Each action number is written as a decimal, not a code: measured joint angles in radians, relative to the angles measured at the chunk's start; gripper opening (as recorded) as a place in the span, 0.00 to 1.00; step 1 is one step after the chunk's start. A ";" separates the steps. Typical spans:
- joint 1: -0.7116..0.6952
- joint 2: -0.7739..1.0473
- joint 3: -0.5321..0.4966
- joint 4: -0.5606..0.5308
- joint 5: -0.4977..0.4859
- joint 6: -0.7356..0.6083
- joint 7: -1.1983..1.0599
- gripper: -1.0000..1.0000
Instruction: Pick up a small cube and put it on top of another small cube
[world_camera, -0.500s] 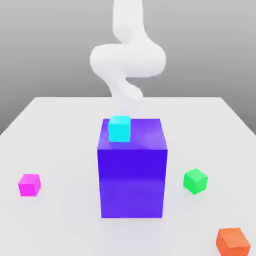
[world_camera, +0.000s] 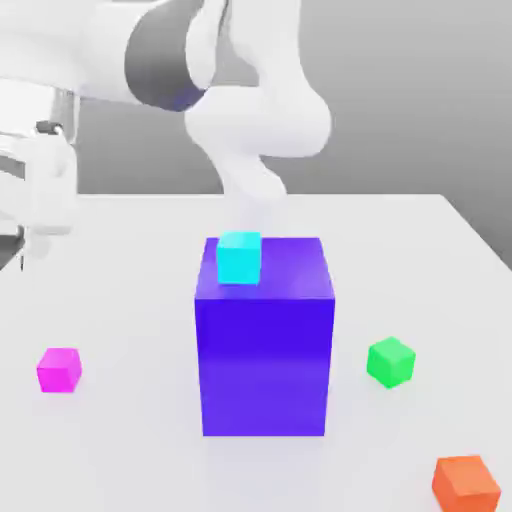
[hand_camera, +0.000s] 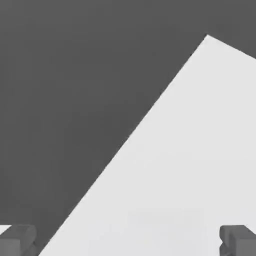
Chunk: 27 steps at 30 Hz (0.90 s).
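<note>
A: What does the arm look like?
B: Smooth, rounded white shells with a dark grey band at 1 joint.
A: And the fingertips?
B: 2 blocky dark grey pads.

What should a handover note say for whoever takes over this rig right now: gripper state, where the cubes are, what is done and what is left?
Gripper: open, holding nothing, fingertips wide apart over the white table near its edge.
Small magenta cube: on the table, at the exterior view's left of the big blue-purple block, untouched.
Small bright green cube: on the table, at the block's right in that view, nothing on top.
Done: nothing yet.
Left: reach the magenta cube, grasp it, lift it, set it on the green cube.
</note>
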 joint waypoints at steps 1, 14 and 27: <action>-0.017 0.036 -0.016 -0.017 0.005 0.021 0.026 0.50; -0.258 0.496 0.063 -0.075 0.249 0.331 0.032 0.00; -0.205 0.301 -0.016 -0.114 0.122 0.178 0.128 0.00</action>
